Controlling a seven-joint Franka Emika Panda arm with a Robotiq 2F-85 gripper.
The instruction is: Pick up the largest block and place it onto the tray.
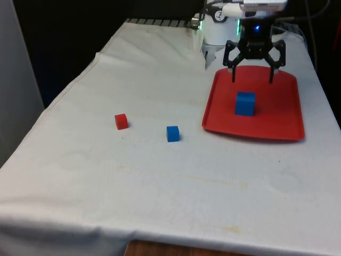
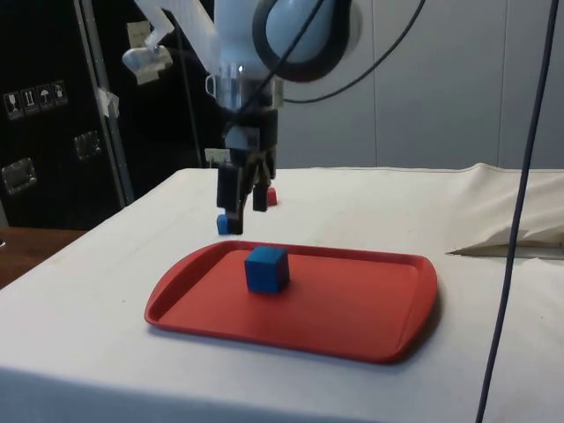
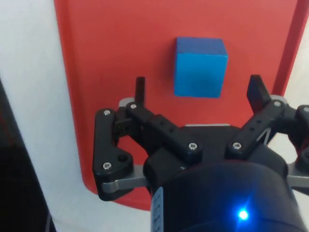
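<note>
Black and spread wide, the gripper [image 1: 253,80] hung empty just above the large blue block [image 1: 245,103], which sat flat on the red tray [image 1: 277,125]. Placement looked finished; the next move called only for lifting clear. At the tray's nine o'clock in the front view, a small blue block [image 1: 172,133] and a small red block [image 1: 121,121] lay on the white cloth [image 1: 160,186].

Three blocks (blue blocks [image 1: 245,103] [image 1: 172,133], red block [image 1: 121,121]), one tray [image 1: 277,125].

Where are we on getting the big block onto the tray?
Looks done: the big blue block sits on the red tray. The gripper hangs open and empty above it. The small blue block and red block lie on the cloth. Only retreating is left.
</note>
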